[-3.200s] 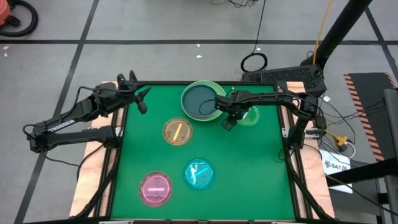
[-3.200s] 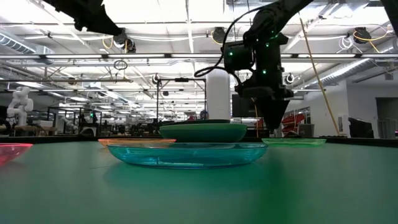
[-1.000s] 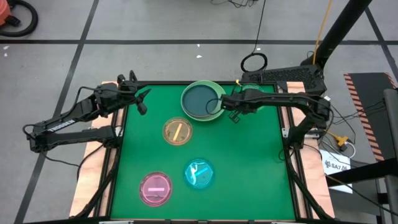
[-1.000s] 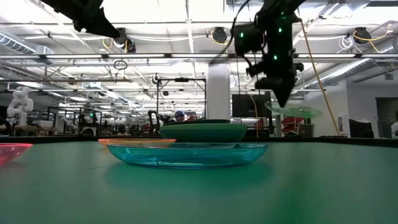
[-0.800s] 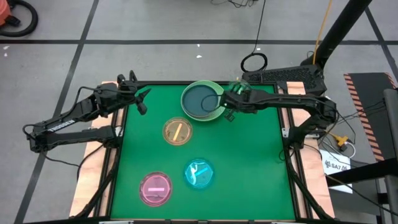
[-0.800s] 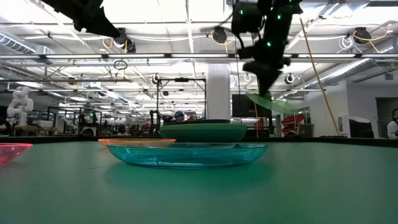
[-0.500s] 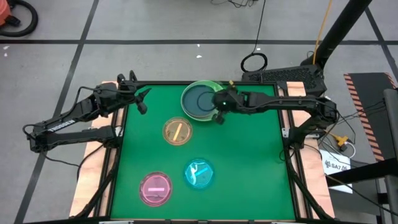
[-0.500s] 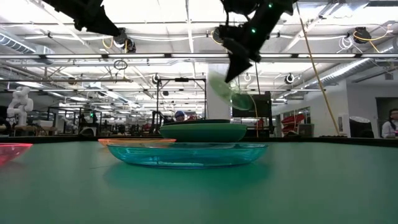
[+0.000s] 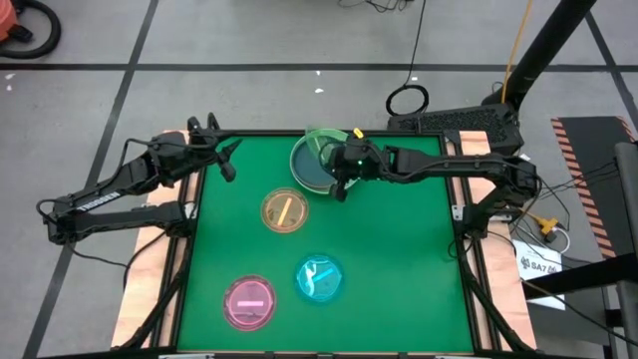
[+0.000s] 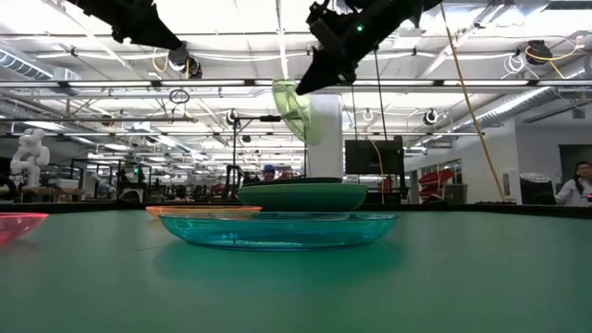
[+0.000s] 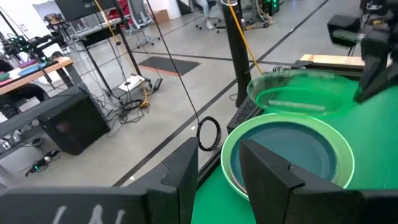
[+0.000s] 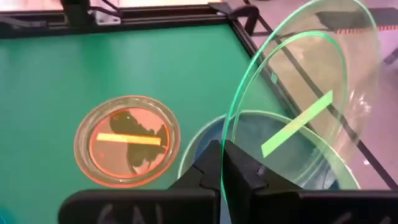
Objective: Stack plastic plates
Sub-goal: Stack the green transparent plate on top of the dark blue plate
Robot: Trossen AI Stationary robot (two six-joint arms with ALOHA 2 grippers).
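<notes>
**Green plate held over the stack**

The right gripper (image 9: 342, 172), clenched on a clear green plate (image 10: 294, 110), holds it steeply tilted above the teal plate (image 9: 312, 163) at upper centre. Amber (image 9: 284, 210), cyan (image 9: 319, 278) and pink (image 9: 249, 301) plates lie below. The left gripper (image 9: 225, 158), fingers parted, waits upper left.

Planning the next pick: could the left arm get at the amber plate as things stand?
Probably yes: the left gripper is open, holds nothing, and bare mat lies between it and the amber plate.
</notes>
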